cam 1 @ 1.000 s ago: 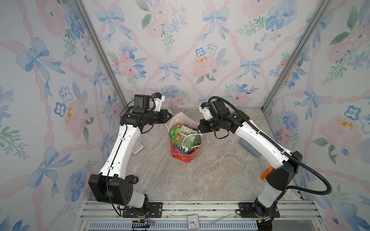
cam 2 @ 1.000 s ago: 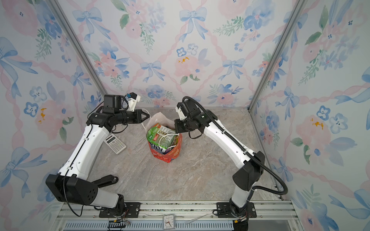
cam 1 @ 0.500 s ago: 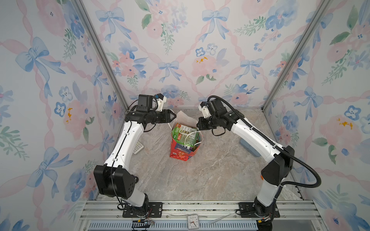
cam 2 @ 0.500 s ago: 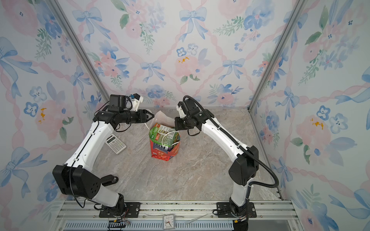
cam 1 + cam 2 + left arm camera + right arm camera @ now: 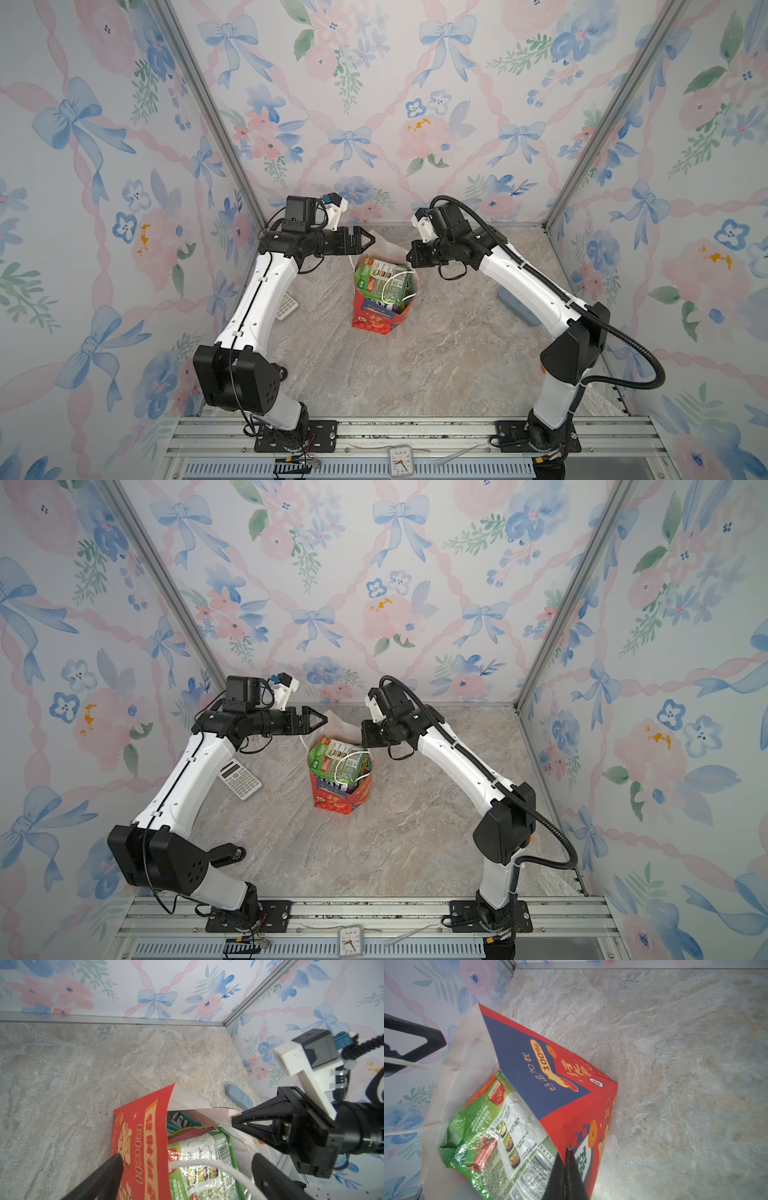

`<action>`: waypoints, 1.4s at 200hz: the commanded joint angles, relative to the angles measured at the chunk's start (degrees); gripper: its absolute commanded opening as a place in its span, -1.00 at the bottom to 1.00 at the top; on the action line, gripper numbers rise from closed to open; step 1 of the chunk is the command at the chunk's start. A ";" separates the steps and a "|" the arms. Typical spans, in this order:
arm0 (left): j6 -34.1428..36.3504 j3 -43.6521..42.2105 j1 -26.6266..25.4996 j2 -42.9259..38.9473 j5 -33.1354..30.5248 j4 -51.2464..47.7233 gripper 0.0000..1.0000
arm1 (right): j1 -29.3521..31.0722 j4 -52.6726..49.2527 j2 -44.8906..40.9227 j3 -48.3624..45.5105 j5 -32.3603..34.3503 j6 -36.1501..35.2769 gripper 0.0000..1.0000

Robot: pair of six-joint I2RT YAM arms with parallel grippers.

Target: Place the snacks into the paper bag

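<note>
Snacks [image 5: 382, 279] sit packed in the paper bag [image 5: 374, 322], which stands in the middle of the counter [image 5: 436, 357]. The right end effector [image 5: 568, 1155] is pinched tight on the bag's top edge, likely to keep its mouth wide. The left end effector [image 5: 371, 240] is spread wide by the bag's rim, holding nothing.

Staged robot-lab booth: floral bow-print wall panels [image 5: 374, 83] in aluminium framing [image 5: 212, 124] enclose a marble-look table [image 5: 436, 365]; two robot arms [image 5: 266, 291] are bolted to a metal rail [image 5: 415, 432] behind their jaws.
</note>
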 commanded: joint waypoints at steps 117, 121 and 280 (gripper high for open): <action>0.25 2.07 -0.23 -3.92 5.33 2.22 0.96 | 4.40 -5.95 -2.60 12.70 5.47 -2.78 -1.00; 0.22 2.12 -0.18 -3.93 5.46 2.23 0.96 | 4.40 -5.71 -2.58 12.26 5.90 -2.85 -1.00; -2.54 4.25 0.45 -9.51 -0.33 8.51 0.96 | -0.53 -1.38 -1.96 5.76 3.14 -0.53 -1.00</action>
